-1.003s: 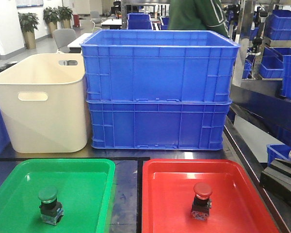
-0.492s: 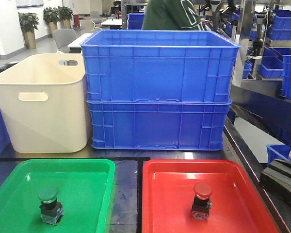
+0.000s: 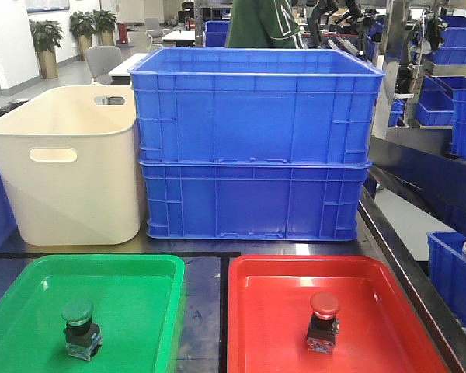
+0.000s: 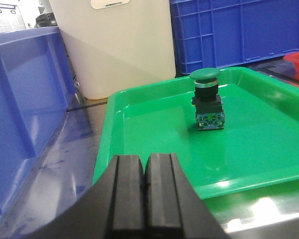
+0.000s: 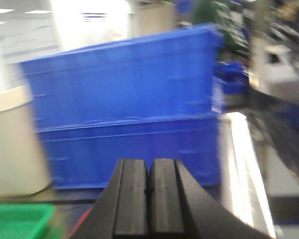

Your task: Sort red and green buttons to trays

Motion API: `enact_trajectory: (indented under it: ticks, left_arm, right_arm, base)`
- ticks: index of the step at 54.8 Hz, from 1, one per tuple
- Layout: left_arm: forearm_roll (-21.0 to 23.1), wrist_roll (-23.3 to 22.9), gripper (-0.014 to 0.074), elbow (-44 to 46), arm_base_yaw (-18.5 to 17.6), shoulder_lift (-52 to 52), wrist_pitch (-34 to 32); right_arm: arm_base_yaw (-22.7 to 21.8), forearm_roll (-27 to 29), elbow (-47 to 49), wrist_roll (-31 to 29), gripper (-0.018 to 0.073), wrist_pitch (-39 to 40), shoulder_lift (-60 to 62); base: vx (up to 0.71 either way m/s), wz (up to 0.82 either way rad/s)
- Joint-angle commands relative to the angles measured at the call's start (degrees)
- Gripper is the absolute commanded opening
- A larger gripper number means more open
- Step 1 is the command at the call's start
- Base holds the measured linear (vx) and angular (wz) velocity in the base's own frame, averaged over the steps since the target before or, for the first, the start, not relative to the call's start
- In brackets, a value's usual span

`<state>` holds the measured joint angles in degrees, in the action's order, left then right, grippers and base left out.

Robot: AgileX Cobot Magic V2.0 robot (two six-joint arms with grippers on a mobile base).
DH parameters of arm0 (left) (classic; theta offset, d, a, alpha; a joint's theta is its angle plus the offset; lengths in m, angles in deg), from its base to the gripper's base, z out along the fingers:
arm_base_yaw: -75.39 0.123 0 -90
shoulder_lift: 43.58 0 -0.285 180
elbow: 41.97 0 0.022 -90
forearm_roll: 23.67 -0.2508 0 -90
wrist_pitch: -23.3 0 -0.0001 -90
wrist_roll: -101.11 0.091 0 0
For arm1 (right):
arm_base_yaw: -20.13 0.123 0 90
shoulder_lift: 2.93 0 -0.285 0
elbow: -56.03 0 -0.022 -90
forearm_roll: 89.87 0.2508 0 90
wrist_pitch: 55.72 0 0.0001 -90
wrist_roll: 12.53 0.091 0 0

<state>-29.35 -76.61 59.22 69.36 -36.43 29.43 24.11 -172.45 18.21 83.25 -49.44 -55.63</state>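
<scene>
The dark arm that sat at the lower right edge of the front view has gone, exposing a blue crate (image 3: 454, 280) there. Behind the stacked crates, the person in green (image 3: 262, 23) has shifted left.

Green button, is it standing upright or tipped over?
Upright: the green button stands on its switch body, cap up, inside the green tray.

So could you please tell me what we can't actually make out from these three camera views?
- Front view: the near edges of the green tray and red tray are cut off by the bottom of the frame.
- Front view: neither gripper shows.
- Right wrist view: motion blur; the blue crates lack detail, and the red button is out of frame.
- Left wrist view: the left gripper hides part of the green tray's near rim.
- Both views: the insides of the crates and the cream tub are hidden by their walls.
</scene>
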Motion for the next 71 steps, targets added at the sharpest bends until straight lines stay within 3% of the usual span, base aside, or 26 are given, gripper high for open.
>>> enact_trajectory:
  ticks: [1,8,14,22,26,36,52,60,62,71]
  left_arm:
    - [0.0,-0.5,-0.0006,1.6,-0.2,-0.7,-4.7]
    - [0.0,-0.5,-0.0006,1.6,-0.2,-0.7,-4.7]
    - [0.0,-0.5,-0.0006,1.6,-0.2,-0.7,-4.7]
    - [0.0,-0.5,-0.0006,1.6,-0.2,-0.7,-4.7]
    - [0.0,-0.5,-0.0006,1.6,-0.2,-0.7,-4.7]
    - [0.0,-0.5,-0.0006,1.6,-0.2,-0.7,-4.7]
    - [0.0,-0.5,-0.0006,1.6,-0.2,-0.7,-4.7]
    - [0.0,-0.5,-0.0006,1.6,-0.2,-0.7,-4.7]
    - [0.0,-0.5,-0.0006,1.6,-0.2,-0.7,-4.7]
    - [0.0,-0.5,-0.0006,1.5,-0.2,-0.8,-4.7]
  right_arm:
    - [0.2,14.4,1.8,-14.2,-0.0008,-3.2,-3.1]
    - [4.6,36.4,1.8,-48.1,-0.0008,0.3,-4.5]
    - [8.9,57.4,1.8,-73.5,-0.0008,-5.1,-3.8]
    - [8.9,83.4,1.5,-100.6,-0.0008,-14.7,-2.5]
    - [9.1,86.5,-1.0,-109.1,-0.0008,-14.3,-0.3]
    - [7.5,84.4,-14.3,-104.4,-0.0008,-9.4,12.0]
    - [-3.3,85.3,-36.8,-103.7,-0.0008,-6.9,34.9]
    - [-6.4,83.3,-41.8,-102.8,-0.0008,-7.2,44.5]
    - [-6.5,83.2,-41.5,-102.8,-0.0008,-10.4,46.4]
    - [-6.2,83.3,-41.5,-102.8,-0.0008,-12.6,45.5]
  base:
    - [0.00,0.00]
    - [0.00,0.00]
    - [0.00,0.00]
    - [0.00,0.00]
    - [0.00,0.00]
    - [0.00,0.00]
    - [0.00,0.00]
    - [0.00,0.00]
    - [0.00,0.00]
    - [0.00,0.00]
